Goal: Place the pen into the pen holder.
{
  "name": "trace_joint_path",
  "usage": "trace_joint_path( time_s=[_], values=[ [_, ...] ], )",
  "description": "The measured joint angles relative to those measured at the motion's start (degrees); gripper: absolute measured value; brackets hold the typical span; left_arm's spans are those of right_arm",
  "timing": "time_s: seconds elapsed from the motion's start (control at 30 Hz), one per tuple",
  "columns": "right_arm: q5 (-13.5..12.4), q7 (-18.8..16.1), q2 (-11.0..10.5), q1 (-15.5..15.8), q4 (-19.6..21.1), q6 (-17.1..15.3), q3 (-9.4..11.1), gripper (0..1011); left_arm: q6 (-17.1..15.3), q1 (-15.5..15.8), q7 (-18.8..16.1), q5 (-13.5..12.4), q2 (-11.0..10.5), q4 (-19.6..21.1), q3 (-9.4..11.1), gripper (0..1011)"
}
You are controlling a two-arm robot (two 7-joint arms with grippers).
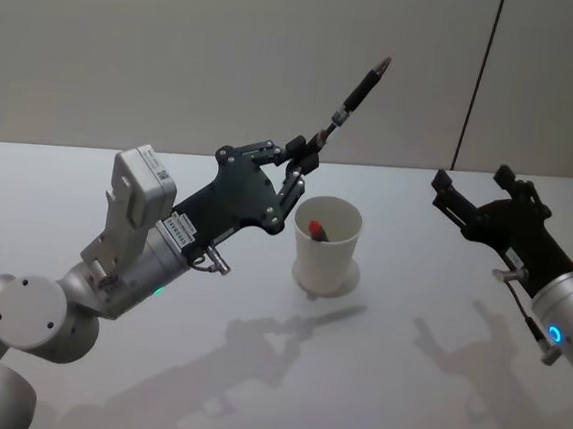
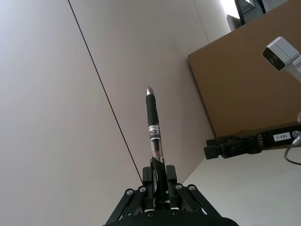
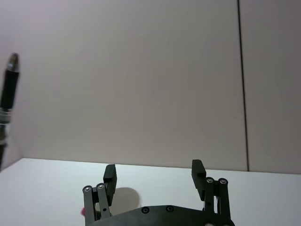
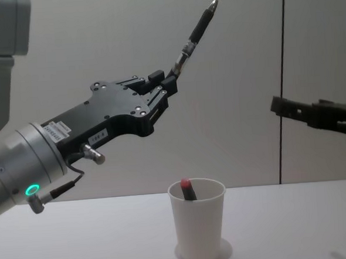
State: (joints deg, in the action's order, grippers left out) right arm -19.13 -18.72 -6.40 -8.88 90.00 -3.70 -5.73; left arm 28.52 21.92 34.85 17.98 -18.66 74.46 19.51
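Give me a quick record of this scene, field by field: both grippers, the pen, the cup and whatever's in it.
Left gripper: shut on the pen, raised left of and above the pen holder
Pen: tilted, tip pointing up
Pen holder: white paper cup, upright on the table
Inside it: one red-topped item, leaning
Right gripper: open, holding nothing, right of the pen holder

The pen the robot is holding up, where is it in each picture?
Head view: pen upper middle, slanting up from the left gripper, higher than the pen holder.
Left wrist view: middle, sticking out of that gripper.
Right wrist view: picture's left edge, away from the open right gripper.
Chest view: top middle, slanting up.
Shared landmark: the dark wall seam.
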Motion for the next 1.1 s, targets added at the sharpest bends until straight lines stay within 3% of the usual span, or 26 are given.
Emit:
trace_joint_path(
  time_s=[0.73, 1.1],
  values=[
    [-11.9, -16.7, -2.0, 0.8, 5.1, -3.5, -0.3, 1002, 1.9, 0.8, 2.6, 1.0, 0.3, -1.6, 0.0, 181],
    [-14.5, -18.5, -1.4, -0.4, 6.0, -5.3, -1.4, 1002, 2.2, 0.9, 3.0, 1.1, 0.3, -1.8, 0.0, 181]
  ],
)
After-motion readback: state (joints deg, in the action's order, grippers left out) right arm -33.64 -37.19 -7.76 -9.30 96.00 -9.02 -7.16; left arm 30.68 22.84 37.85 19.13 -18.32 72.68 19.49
